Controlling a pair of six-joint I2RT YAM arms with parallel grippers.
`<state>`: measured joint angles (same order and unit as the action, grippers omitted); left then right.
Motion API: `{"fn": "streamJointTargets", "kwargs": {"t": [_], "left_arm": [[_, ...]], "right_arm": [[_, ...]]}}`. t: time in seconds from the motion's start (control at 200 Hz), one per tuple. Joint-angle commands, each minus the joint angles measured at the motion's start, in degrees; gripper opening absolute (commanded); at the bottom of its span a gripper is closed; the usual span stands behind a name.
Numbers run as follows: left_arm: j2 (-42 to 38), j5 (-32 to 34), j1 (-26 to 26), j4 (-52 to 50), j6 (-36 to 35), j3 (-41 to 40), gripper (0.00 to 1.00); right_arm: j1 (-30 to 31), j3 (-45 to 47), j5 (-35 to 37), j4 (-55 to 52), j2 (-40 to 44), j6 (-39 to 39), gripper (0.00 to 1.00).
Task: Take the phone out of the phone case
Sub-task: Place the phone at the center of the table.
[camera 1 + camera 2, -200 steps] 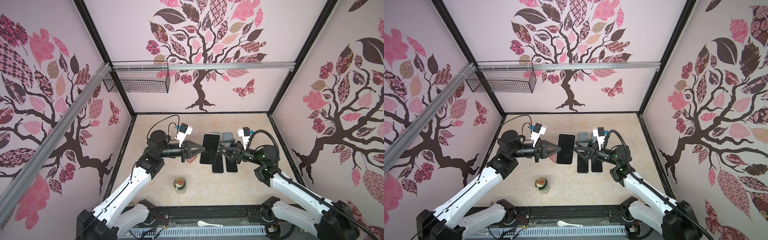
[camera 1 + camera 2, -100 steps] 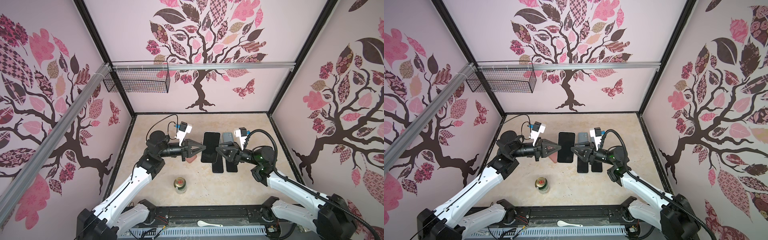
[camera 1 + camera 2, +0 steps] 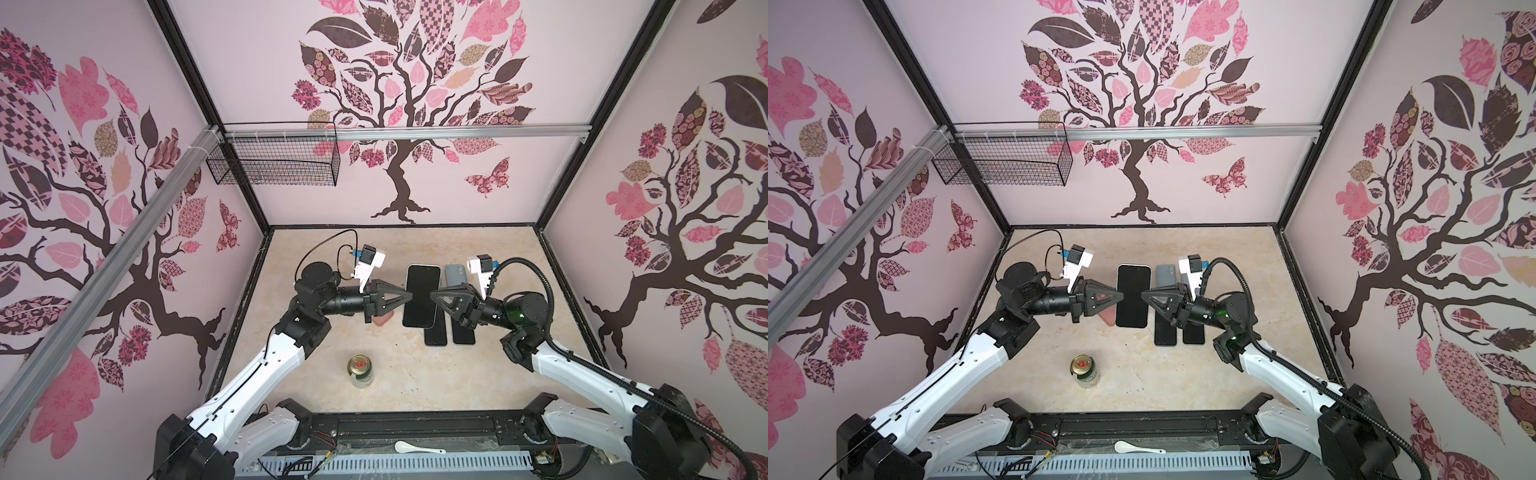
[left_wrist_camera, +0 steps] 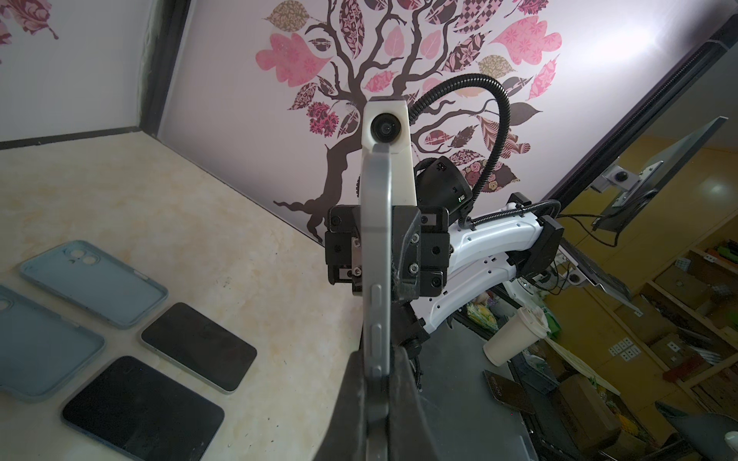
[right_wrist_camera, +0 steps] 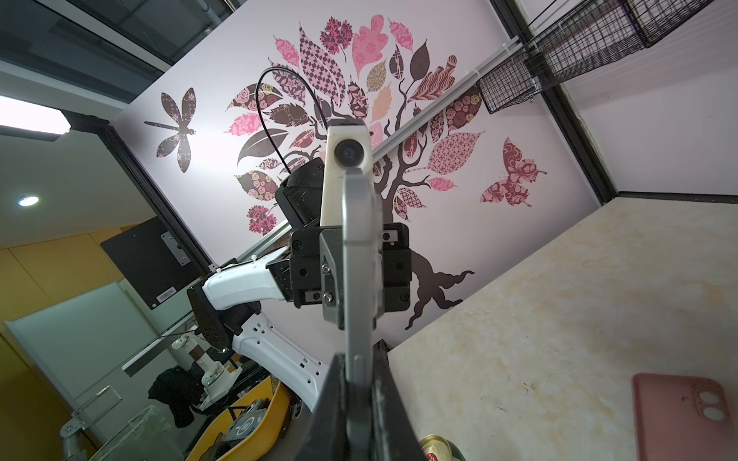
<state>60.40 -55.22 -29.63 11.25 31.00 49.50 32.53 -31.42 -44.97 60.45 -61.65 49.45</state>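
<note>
Left hand (image 3: pixel 409 296) pinches one long edge of the black-screened, grey-rimmed slab phone (image 3: pixel 421 286), my right hand (image 3: pixel 433 295) the opposite edge; its long axis runs crosswise between both hands, equally near.

Walls: pale pink panels (image 3: pixel 257 83) — tree decal (image 3: pixel 399 104), patterned leaves, butterflies (image 3: pixel 487 178)
Frame: black corner posts (image 3: pixel 185 62), aluminium rail (image 3: pixel 457 134)
Storage: wire basket (image 3: pixel 274 164) hung from rail
Floor: beige marbled surface (image 3: pixel 478 245)
Light: round ceiling lamp (image 5: pixel 28 200) — beyond the enclosure
</note>
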Motion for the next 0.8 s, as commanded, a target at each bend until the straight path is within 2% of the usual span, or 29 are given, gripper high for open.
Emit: {"fn": "streamJointTargets", "kwargs": {"t": [0.0,0.06,0.085,0.12,0.155,0.245,0.315,0.395,0.48,0.545,0.795], "left_arm": [[-0.34,2.66,-0.17,-2.58,-3.13,-0.63,0.29],[-0.46,4.78,-0.08,-7.03,-5.04,0.1,0.67],[-0.66,6.1,-0.15,-8.89,-5.87,0.53,0.8],[-0.72,8.06,-0.12,-11.59,-7.25,0.86,0.91],[-0.77,10.28,-0.17,-14.38,-9.03,1.17,0.98],[-0.81,17.88,-0.09,-21.06,-11.84,1.68,0.98],[-0.8,23.47,-0.17,-24.57,-12.65,1.7,0.98],[-0.12,30.78,-0.12,-28.3,-12.57,1.73,0.98],[1.41,36.17,-0.13,-32.08,-12.83,2.15,0.98],[2.89,37.61,-0.16,-33.81,-12.86,2.17,0.98],[5.98,38.32,-0.26,-32.55,-10.32,0.69,0.98]], "right_arm": [[0.34,-0.14,1.76,0.49,1.89,-2.47,0.0],[0.37,0.41,4.71,-4.11,3.07,-5.93,0.0],[0.34,0.81,7.43,-6.86,3.84,-7.57,0.0],[0.36,1.54,11.82,-11.41,5.42,-9.59,0.0],[0.34,2.23,15.39,-14.48,6.56,-12.18,0.0],[0.34,3.44,22.24,-22.18,8.26,-17.28,0.0],[0.36,3.31,24.86,-27.58,8.56,-20.09,0.0],[0.34,3.26,28.29,-31.96,7.98,-21.31,0.0],[0.34,2.42,35.0,-37.45,7.43,-20.74,0.0],[0.37,-0.39,40.59,-44.33,5.82,-19.6,0.0],[2.29,-13.26,50.66,-65.86,-3.3,-17.43,0.0]]}}
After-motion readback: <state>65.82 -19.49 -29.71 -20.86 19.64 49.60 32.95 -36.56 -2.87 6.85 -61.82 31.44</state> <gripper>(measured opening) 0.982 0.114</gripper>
